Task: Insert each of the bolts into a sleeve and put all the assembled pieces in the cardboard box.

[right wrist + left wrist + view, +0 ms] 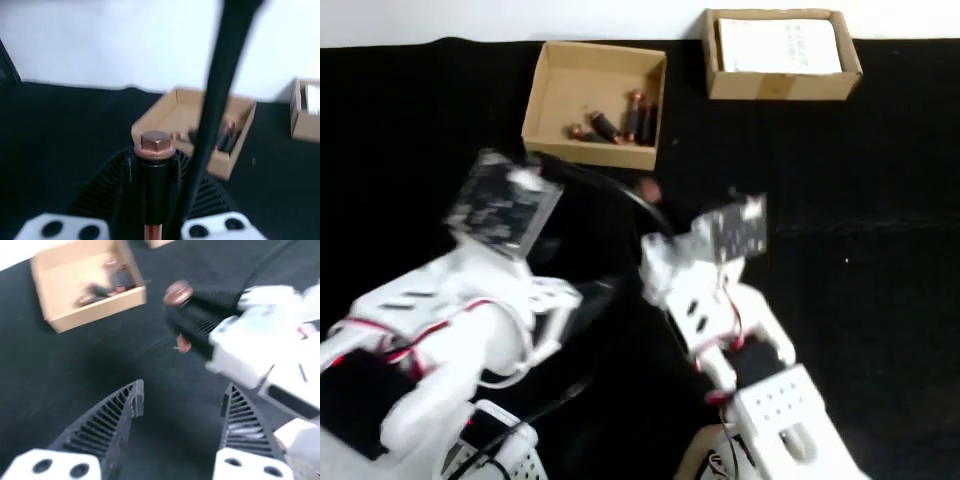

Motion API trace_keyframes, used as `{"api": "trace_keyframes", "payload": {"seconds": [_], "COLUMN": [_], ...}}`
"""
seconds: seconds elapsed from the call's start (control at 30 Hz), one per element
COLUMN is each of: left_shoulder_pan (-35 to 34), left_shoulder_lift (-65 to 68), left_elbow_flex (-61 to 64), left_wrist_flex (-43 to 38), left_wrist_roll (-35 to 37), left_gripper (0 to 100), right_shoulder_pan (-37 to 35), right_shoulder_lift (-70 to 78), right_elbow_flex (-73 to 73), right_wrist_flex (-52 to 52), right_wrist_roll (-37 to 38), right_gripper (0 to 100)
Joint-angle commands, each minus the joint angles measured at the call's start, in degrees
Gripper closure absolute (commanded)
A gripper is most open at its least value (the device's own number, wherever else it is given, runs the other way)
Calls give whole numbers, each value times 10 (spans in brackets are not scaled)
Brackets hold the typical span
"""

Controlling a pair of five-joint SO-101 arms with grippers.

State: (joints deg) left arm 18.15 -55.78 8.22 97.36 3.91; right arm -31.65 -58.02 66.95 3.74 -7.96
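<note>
Right wrist view showed the right gripper [152,167] clenched on a black cylindrical sleeve [152,200] with a copper hex-head bolt [154,145] seated in it, the brown cardboard box [222,165] ahead of its fingertips. The left gripper [182,395] stood spread and empty. Rigid, smooth and probably slippery, the piece seemed best held mid-sleeve.

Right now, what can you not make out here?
- Number of pieces in the cardboard box: blurred in the high view; a cable crosses them in the right wrist view.
- Bolt in the held sleeve: threaded tip cut off by the right wrist view's edge.
- Second box: contents under white paper, high view.
</note>
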Motion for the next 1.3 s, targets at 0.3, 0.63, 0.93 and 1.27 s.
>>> {"api": "trace_keyframes", "payload": {"seconds": [0.3,0.63,0.93,1.27], "left_shoulder_pan": [-312,-367,-366,-365], "left_shoulder_lift": [-224,-360,-354,-358], "left_elbow_flex": [319,543,653,800], "left_wrist_flex": [-73,-162,-249,-454], "left_wrist_roll": [-70,-75,-75,-76], "left_gripper": [748,745,748,851], "right_shoulder_pan": [63,69,76,73], "right_shoulder_lift": [485,861,1047,1126], "right_elbow_flex": [-460,-778,-903,-919], "right_wrist_flex": [-110,-136,-131,-131], "right_wrist_roll": [71,82,82,83], "right_gripper": [992,992,990,916]}}
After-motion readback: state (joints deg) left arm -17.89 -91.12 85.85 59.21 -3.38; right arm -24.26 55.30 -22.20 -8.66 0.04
